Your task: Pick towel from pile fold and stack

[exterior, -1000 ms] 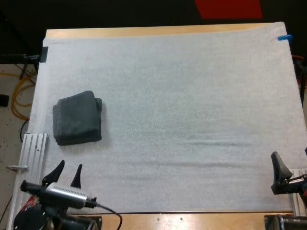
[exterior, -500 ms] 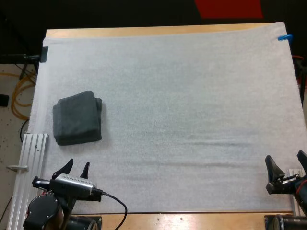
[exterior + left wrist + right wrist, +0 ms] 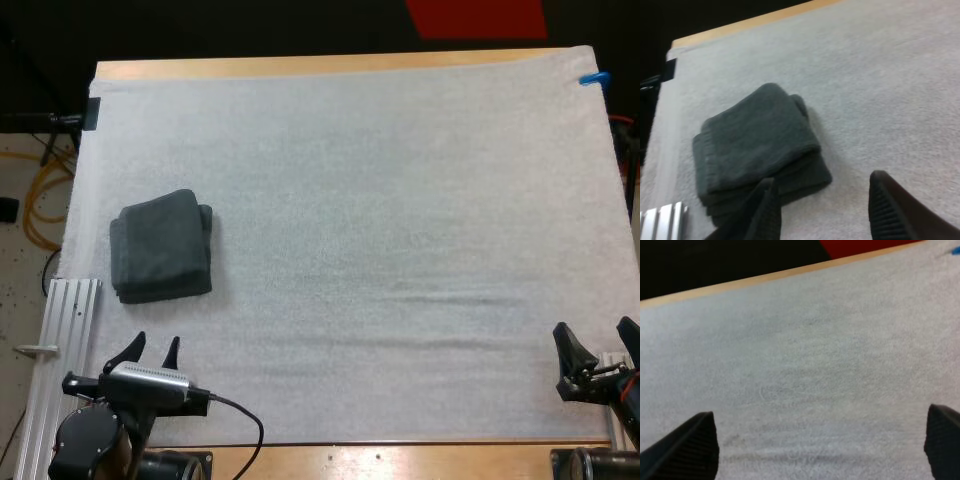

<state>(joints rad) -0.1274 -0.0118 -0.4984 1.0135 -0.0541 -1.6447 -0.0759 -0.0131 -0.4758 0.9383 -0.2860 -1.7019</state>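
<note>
While idling empty at lower corners, with left gripper [image 3: 153, 348] and right gripper [image 3: 595, 343] both spread, looks past stacking folded stack [image 3: 162, 247] at middle left; next needs another towel.

There is one folded stack [image 3: 160, 247] of dark grey-green towels; how many towels it holds cannot be told. One white mat [image 3: 400, 200] lies on one wooden counter [image 3: 300, 66]. Two grippers are seen: one left gripper [image 3: 153, 343] and one right gripper [image 3: 594, 330].
</note>
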